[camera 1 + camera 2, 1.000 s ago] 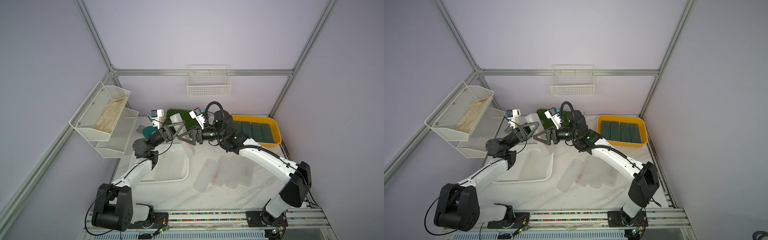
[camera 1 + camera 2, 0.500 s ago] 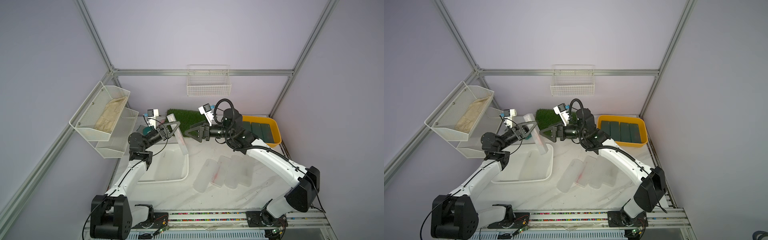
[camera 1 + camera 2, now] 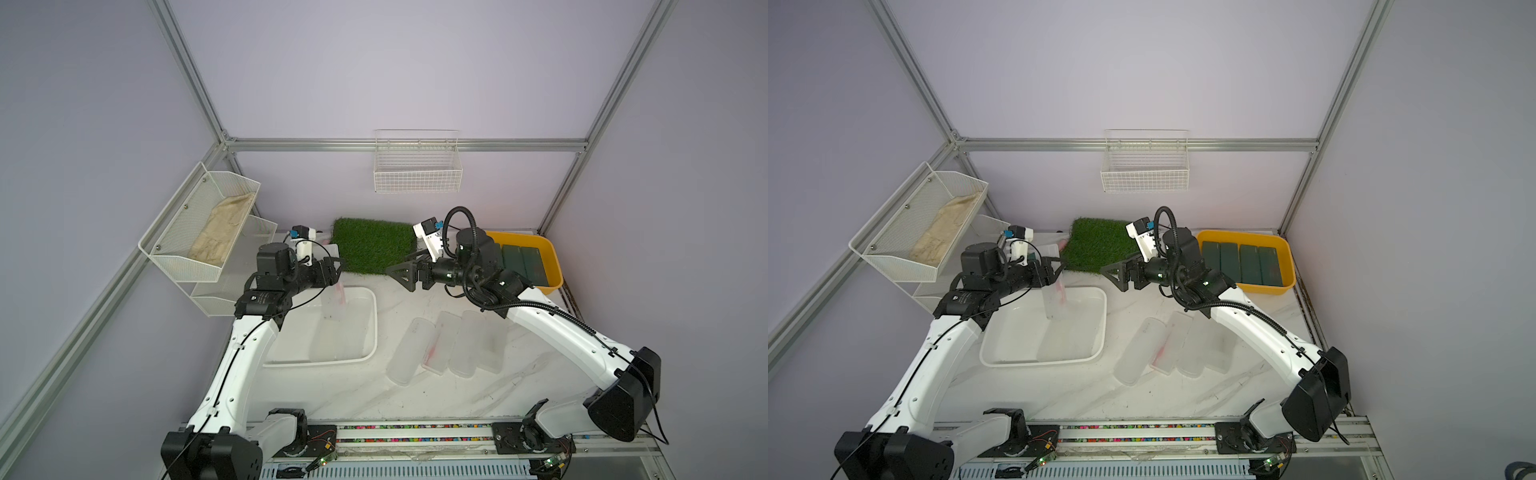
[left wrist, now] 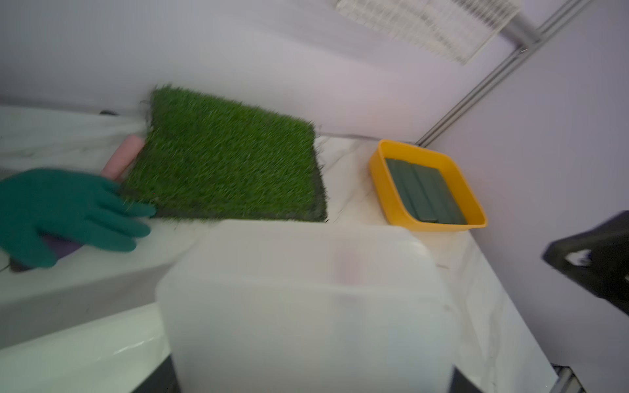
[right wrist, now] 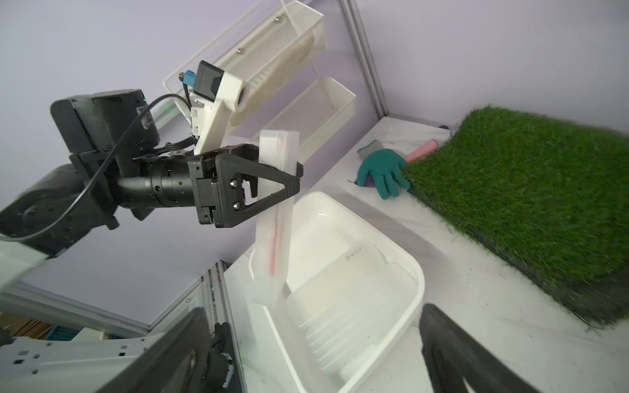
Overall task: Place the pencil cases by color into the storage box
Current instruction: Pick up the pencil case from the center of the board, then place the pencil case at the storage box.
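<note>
left gripper (image 5: pixel 289 173) pinches the held frosted case (image 5: pixel 275 217) near its top, jaws part-closed to its width; case stands upright, low end over the far side of the white box (image 5: pixel 418 272); boxed cases (image 5: pixel 340 306) lie flat inside; I'd tilt it flat, lower it beside those, release low; right gripper (image 3: pixel 395 274) wide open, empty, right of the box; loose frosted cases (image 3: pixel 446 345) wait near-right; green cases (image 3: pixel 1250 264) fill the yellow tray (image 3: pixel 1262 286).
</note>
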`<state>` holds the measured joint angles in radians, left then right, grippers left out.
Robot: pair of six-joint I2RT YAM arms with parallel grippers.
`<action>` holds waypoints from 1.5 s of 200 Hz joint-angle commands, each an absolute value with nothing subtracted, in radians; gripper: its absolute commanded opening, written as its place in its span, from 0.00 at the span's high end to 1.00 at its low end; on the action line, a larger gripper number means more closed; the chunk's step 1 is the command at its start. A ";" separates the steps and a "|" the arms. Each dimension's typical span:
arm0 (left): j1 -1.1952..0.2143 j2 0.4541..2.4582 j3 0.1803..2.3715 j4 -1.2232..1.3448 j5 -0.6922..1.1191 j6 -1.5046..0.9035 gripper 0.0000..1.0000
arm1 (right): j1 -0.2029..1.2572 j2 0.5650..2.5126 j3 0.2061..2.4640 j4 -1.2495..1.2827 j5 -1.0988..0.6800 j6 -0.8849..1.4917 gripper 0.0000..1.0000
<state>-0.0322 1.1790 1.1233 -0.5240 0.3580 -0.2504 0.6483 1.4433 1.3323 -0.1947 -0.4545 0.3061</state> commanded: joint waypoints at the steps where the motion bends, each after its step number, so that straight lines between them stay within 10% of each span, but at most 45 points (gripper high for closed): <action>1: -0.024 1.215 1.180 -0.676 0.126 -0.120 0.40 | 0.679 1.413 1.294 -0.221 -0.340 0.227 0.03; 131: -0.023 1.405 1.113 -0.711 -0.250 -0.054 0.38 | 0.761 1.346 1.069 -0.065 -0.241 0.162 0.03; 300: -0.018 1.698 1.104 -0.564 -0.320 0.002 0.38 | 0.761 1.295 0.955 0.017 -0.192 0.109 0.03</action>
<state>-0.0265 1.6920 1.0882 -0.6323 -0.2916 -0.0357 0.7551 1.3239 0.9680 -0.0185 -0.2073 0.1387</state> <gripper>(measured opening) 0.698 0.972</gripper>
